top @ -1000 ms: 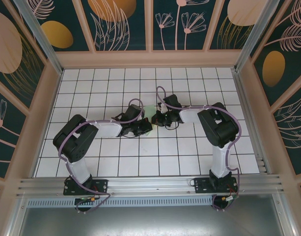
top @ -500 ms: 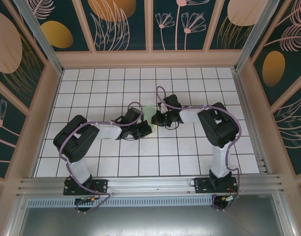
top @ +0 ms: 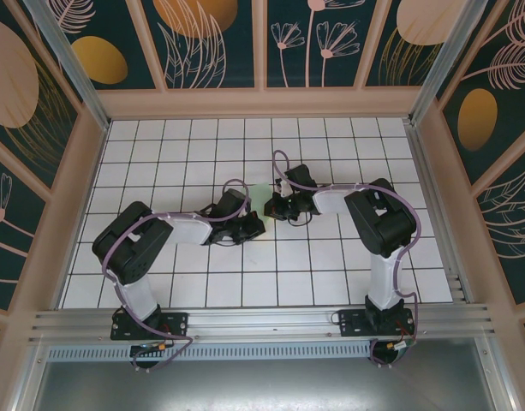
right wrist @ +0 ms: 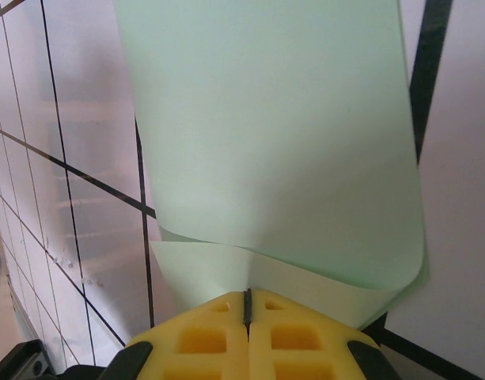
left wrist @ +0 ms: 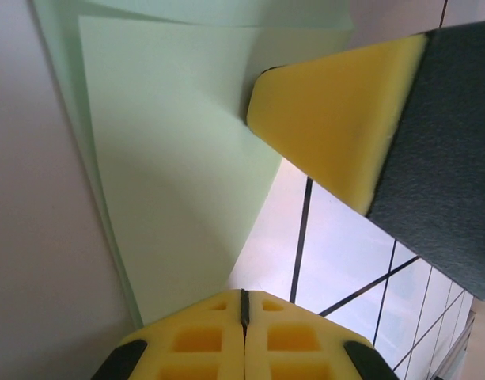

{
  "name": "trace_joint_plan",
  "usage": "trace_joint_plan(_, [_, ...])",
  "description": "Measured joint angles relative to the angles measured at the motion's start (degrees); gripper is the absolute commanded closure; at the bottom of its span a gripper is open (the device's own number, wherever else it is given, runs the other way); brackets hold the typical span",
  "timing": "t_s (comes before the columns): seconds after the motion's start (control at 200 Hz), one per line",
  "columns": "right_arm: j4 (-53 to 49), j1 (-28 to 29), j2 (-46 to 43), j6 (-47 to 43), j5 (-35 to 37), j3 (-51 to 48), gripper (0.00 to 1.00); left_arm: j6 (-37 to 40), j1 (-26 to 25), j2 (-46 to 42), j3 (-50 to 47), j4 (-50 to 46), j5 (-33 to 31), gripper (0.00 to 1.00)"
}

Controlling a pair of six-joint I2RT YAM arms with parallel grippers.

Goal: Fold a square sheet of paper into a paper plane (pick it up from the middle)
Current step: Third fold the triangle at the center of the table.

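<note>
The square sheet of paper (top: pixel 260 192) is pale mint green and lies folded over on the tiled table between my two grippers. In the right wrist view the paper (right wrist: pixel 266 134) curls back over itself. Its lower layer runs creased into the seam of my right gripper (right wrist: pixel 246 294), which is shut on its near edge. In the left wrist view the paper (left wrist: pixel 171 158) shows two layers, with a yellow pad of the right gripper's fingers (left wrist: pixel 337 111) at its far corner. My left gripper (left wrist: pixel 244 297) is shut, its pads over the paper's near corner, with the paper's edge between them.
The white grid table (top: pixel 202 145) is walled by a wooden rim (top: pixel 262 103) at the back and sides. A metal rail (top: pixel 262 321) runs along the near edge by the arm bases. Both arms reach inward to the table's middle.
The left arm has moved slightly toward the near edge of the table. The right arm has stayed put.
</note>
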Motion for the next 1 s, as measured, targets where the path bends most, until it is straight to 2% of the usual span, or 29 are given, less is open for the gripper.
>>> trace_joint_plan(0.45, [0.02,0.00,0.07,-0.02,-0.04,0.00,0.98,1.68,-0.11,0.31,2.67,-2.19,-4.04,0.93])
trace_joint_plan(1.001, [0.02,0.00,0.11,-0.04,-0.07,0.00,0.98,0.31,-0.09,1.53,-0.42,2.36,-0.59,0.94])
